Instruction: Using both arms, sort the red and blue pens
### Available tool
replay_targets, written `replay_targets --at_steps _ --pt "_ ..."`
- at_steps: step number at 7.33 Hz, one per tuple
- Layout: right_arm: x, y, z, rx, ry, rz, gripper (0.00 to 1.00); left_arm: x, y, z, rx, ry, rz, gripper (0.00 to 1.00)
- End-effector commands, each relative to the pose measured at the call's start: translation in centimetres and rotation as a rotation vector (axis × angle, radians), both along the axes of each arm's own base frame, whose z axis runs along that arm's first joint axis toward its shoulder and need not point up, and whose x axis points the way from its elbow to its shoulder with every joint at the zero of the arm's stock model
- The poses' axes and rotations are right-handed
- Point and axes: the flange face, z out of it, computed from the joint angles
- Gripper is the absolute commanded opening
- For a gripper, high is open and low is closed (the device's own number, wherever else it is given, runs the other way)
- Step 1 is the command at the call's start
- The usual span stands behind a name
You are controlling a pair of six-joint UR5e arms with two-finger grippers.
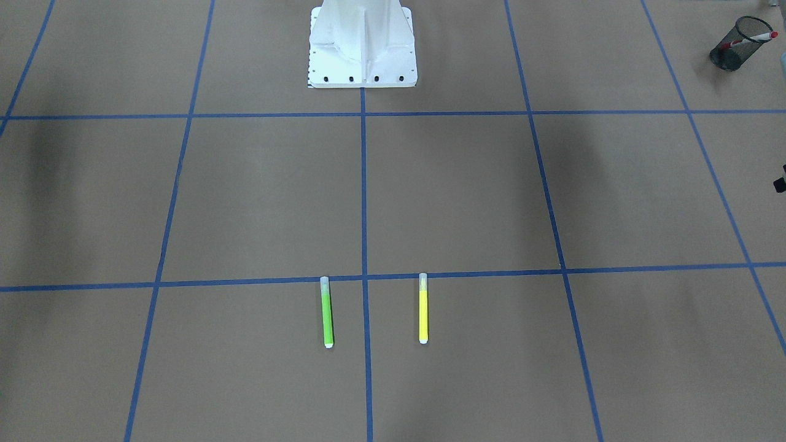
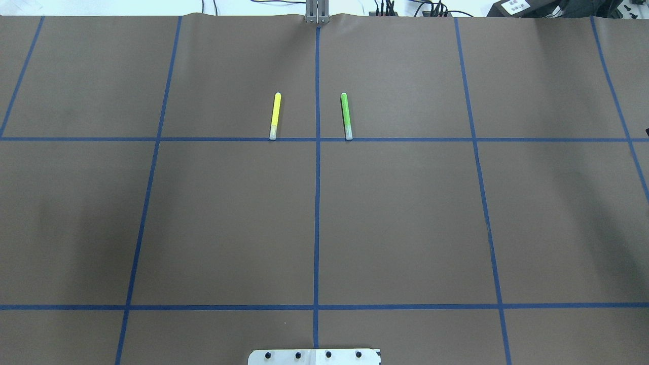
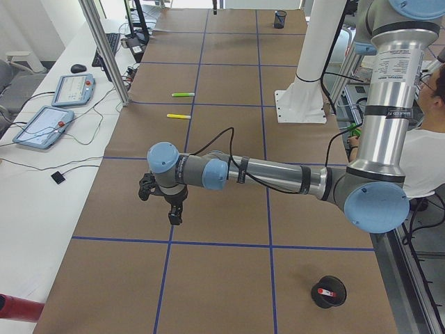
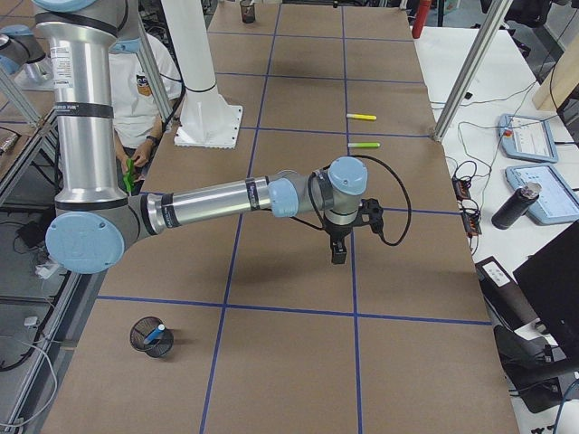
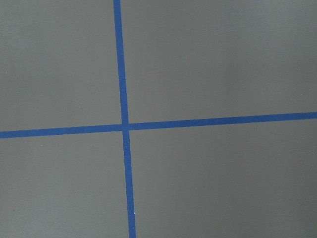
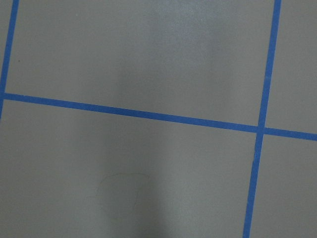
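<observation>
The red pen (image 1: 759, 38) stands in a black mesh cup (image 1: 735, 44) at the table's end on my left side, and it shows again as the red pen (image 3: 325, 290) in the exterior left view. The blue pen (image 4: 156, 333) stands in another mesh cup (image 4: 150, 337) at the opposite end. My left gripper (image 3: 174, 217) hangs above bare table, pointing down. My right gripper (image 4: 338, 257) does the same on the other side. Whether either is open or shut I cannot tell. Both wrist views show only table and blue tape.
A green marker (image 2: 346, 115) and a yellow marker (image 2: 275, 115) lie side by side near the far middle. The white robot base (image 1: 362, 46) stands at the near edge. A person (image 3: 427, 153) sits beside the base. Tablets (image 3: 42, 125) and cables lie on the side bench.
</observation>
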Motion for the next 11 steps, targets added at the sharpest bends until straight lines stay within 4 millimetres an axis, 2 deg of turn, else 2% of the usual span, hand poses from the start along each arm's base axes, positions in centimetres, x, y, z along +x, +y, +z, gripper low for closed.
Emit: replay_targets --at_steps 1,3,5,7,10,11 --pt "0.0 0.0 0.5 -0.01 0.003 -0.001 1.0 -0.1 0.0 -0.3 0.002 0.0 -0.006 0.99" --pt "-0.1 -0.2 0.4 -0.012 0.003 0.003 1.0 -0.3 -0.1 -0.2 0.009 -0.002 -0.006 0.99" --pt "1.2 -0.3 0.4 -0.011 0.002 0.028 1.0 -0.3 -0.1 -0.3 0.009 0.0 -0.007 0.99" --pt "1.3 -0.5 -0.3 -0.016 0.004 0.034 1.0 -0.4 -0.1 -0.8 0.024 0.001 -0.006 0.99" --pt "1.8 0.5 1.1 -0.037 0.002 0.039 1.0 -1.3 0.0 -0.7 0.026 0.001 -0.019 0.99" --pt "2.7 0.2 -0.1 -0.052 -0.042 0.057 1.0 -1.4 0.0 -1.6 0.035 0.004 -0.028 0.99"
